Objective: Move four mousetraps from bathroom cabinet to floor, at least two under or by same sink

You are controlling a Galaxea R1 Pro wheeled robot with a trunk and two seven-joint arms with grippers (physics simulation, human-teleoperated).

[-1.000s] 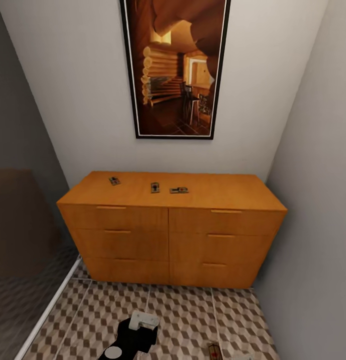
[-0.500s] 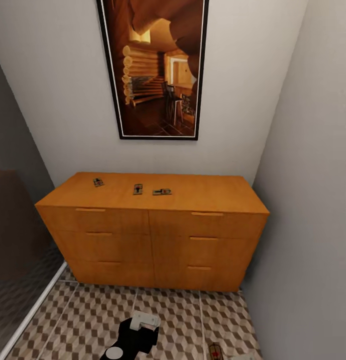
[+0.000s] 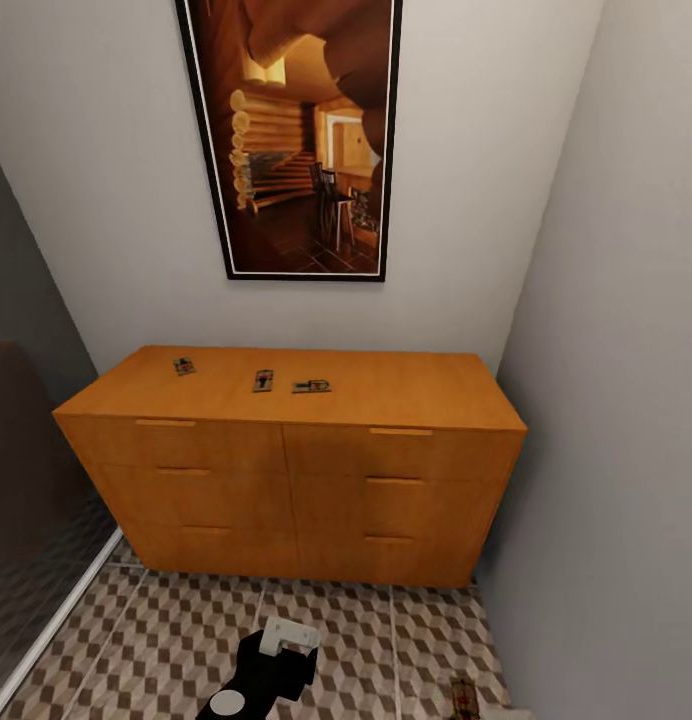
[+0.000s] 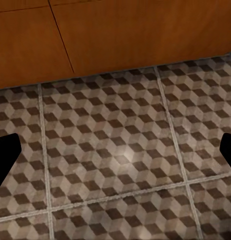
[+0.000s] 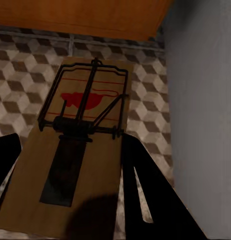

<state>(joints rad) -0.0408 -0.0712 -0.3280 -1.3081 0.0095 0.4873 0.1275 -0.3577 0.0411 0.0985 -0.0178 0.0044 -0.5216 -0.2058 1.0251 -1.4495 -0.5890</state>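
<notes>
Cabinet [image 3: 286, 440]: orange-brown wood, 2 columns of 3 drawers, set against the pale wall beneath a framed picture [image 3: 291, 140].

Mousetraps on the cabinet top: 3, 2 on its left half and 1 just right of centre. 1 [image 3: 184, 366] lies far left, 1 [image 3: 262, 380] sits near the middle, and 1 [image 3: 311, 386] lies just beside that one.

Mousetrap 4 [image 5: 80, 145]: clamped in the right gripper [image 5: 70, 165], tan board between the dark fingers, wire frame and red spot facing the camera. In the head view it [image 3: 463, 697] shows low at the right, close to the grey side wall and above the tiled floor [image 3: 386, 640].

Left gripper [image 4: 115, 150]: jaws spread wide, nothing between them, looking down at bare cube-pattern tile with the cabinet front beyond.

Sink: not among the things pictured here, so the drop place cannot yet be checked.

Step in hand, as judged: carrying trap 4 away from the cabinet to its spot on the floor.

Handling notes:
1. Keep the grip firm on the board's edges; the board is thin and could slip or twist out.
2. Keep the fingers off the wire frame.
3. Mind the side wall close by the right arm when turning.
4. Lower the trap flat until it touches tile before letting go, beside or under the sink.
5. 3 traps remain to fetch; the free left gripper could take the next.
</notes>
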